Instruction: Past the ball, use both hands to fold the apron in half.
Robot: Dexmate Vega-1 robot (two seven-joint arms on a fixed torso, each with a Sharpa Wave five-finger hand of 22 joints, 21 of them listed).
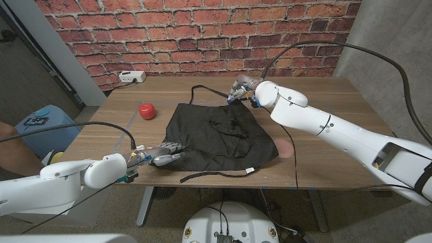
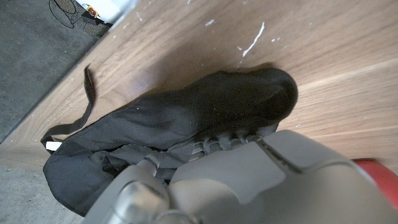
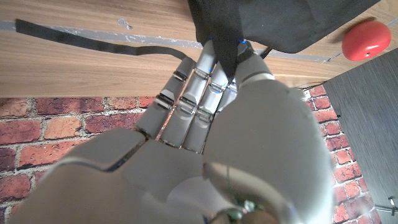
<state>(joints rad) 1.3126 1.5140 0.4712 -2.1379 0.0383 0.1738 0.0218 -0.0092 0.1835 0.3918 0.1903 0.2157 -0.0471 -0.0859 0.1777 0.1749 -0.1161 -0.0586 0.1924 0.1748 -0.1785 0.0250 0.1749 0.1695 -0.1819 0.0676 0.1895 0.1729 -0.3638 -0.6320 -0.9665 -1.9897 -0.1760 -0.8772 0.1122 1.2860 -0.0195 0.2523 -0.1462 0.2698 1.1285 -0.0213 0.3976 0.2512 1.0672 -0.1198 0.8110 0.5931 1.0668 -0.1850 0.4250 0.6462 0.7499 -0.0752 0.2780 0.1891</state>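
The black apron (image 1: 216, 138) lies spread on the wooden table (image 1: 337, 121), its far corner pinched in the right hand (image 1: 241, 90), its near corner under the left hand (image 1: 165, 154). That hand's fingers (image 2: 217, 142) lie open on the cloth, though its own bulk partly hides them. The red ball (image 1: 147, 111) sits beyond the left hand, beside the apron. Hands at opposite corners suit a fold.

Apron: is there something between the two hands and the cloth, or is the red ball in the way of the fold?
Nothing visible does. The left hand is at the apron's near corner and the right hand at its far edge. The red ball lies apart, beside the cloth.
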